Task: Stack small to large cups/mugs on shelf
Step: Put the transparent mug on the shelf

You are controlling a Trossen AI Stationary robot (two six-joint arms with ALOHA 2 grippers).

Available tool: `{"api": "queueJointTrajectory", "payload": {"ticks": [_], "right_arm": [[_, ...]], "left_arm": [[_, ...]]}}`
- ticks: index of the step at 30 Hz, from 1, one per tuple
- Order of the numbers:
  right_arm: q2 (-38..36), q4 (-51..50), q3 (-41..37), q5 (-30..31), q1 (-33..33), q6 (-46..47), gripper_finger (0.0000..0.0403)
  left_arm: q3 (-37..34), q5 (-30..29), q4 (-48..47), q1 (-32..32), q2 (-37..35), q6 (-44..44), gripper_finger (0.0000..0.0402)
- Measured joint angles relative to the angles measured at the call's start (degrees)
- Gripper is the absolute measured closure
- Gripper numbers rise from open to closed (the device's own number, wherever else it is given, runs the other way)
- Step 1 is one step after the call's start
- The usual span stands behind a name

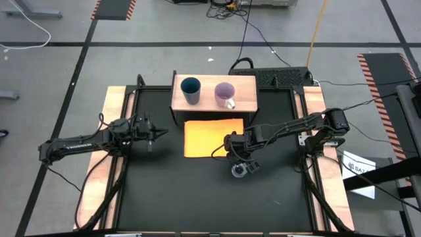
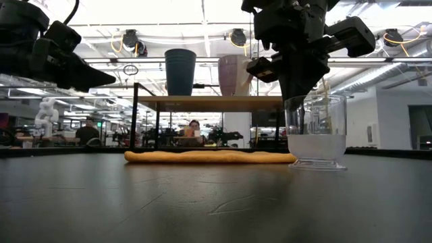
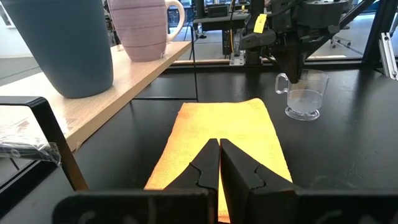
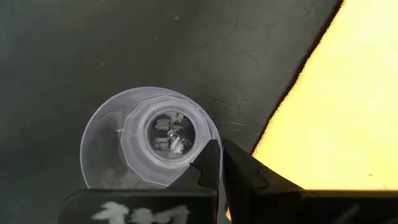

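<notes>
Apparently empty clear cup (image 4: 149, 140), right tool (image 4: 217, 163) pinching its rim

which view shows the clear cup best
The low view: the clear cup stands upright in full profile beside the orange sheet. The right wrist view looks down into it, the left wrist view shows it farther off, and the high view mostly hides it under the right gripper.

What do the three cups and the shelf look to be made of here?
Clear cup: likely transparent plastic, glossy; the table shows through it. Blue tumbler: opaque with a matte sheen, plastic or ceramic, unclear. Lilac mug: smooth, faintly ribbed, probably ceramic. Shelf: pale wood with visible grain on dark, metal-looking supports.
</notes>
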Motion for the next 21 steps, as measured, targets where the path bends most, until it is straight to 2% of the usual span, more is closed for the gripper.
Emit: {"api": "queueJointTrajectory", "payload": {"ticks": [21], "right_arm": [[-0.33,-5.10,4.09,0.26,-0.02,3.06,0.0403]], "left_arm": [[0.00,1.51,-0.45,0.00,-0.01,-0.37,0.0385]]}}
